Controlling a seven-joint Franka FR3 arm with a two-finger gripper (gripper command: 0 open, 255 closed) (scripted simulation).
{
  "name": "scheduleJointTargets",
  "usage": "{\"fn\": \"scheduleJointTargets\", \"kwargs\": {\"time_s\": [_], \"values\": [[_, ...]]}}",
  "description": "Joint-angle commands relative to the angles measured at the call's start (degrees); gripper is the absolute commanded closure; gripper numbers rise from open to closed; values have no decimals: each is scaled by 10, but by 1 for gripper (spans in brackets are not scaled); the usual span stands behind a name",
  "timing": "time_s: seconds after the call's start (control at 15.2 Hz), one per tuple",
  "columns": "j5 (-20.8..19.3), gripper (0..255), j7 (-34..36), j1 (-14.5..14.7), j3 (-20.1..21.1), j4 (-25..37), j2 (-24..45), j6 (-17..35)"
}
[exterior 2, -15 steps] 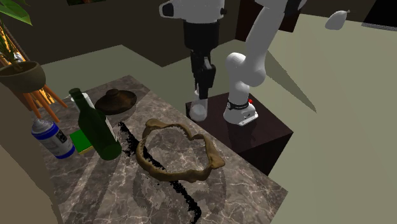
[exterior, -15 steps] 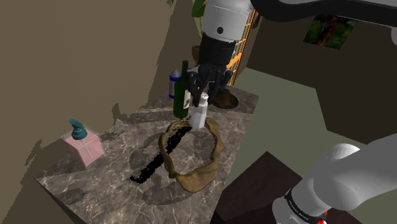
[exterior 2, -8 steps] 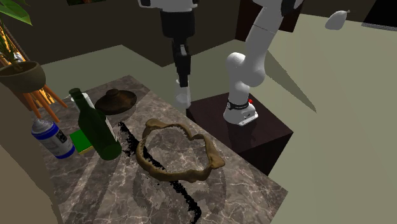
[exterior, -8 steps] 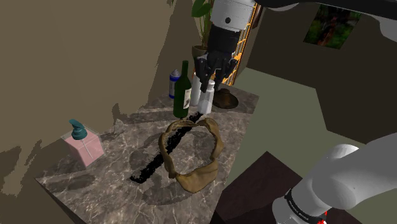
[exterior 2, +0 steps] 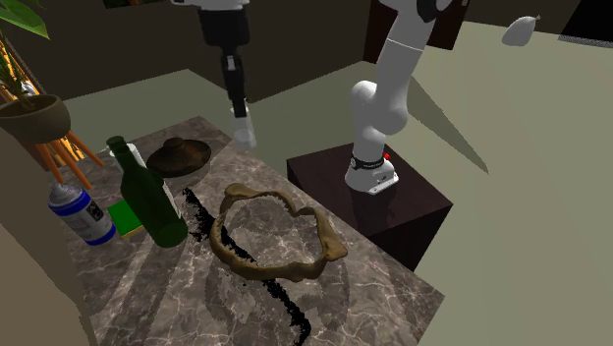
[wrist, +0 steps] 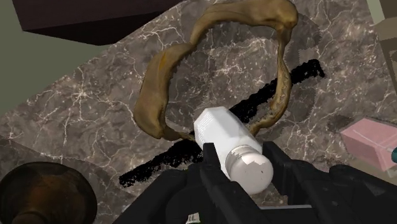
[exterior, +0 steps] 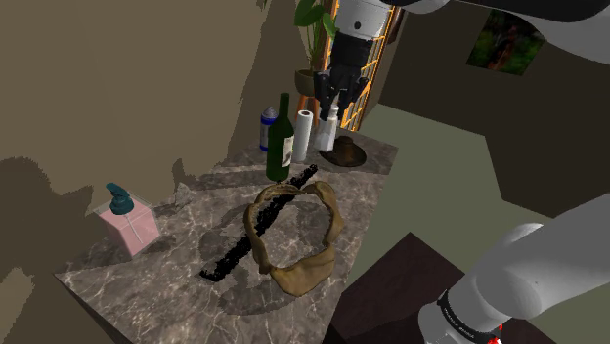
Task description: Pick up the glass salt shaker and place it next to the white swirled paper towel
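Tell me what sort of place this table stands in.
Probably a room in a house, perhaps a living room: a marble-topped table holds a green wine bottle, a potted plant stands beside it, and a picture hangs beyond.

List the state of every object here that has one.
salt shaker: clasped by the fingers, held above the table
gripper: shut on the salt shaker
paper towel roll: upright on the table
green bottle: upright
spray can: upright
pink dispenser: upright

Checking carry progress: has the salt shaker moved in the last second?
Yes. In the shoulder view the salt shaker, in the gripper, rose up-right from the green bottle's base to beside the paper towel.
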Motion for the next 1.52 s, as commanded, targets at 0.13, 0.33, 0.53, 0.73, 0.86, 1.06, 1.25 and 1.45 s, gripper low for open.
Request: {"fn": "scheduleJointTargets", "kwargs": {"time_s": [0.13,0.33,0.53,0.73,0.86,1.06,1.25,1.45], "values": [[-14,255,-46,-20,-28,29,34,-1],[-23,255,-78,-34,-47,61,66,-5],[-32,255,-109,-48,-65,101,102,-11],[-39,255,-138,-63,-81,148,143,-21],[-42,255,-157,-72,-91,186,174,-29],[-47,255,-181,-85,-103,243,219,-44],[-46,255,-183,-85,-103,207,210,-17],[-45,255,-186,-86,-103,174,203,8]]}}
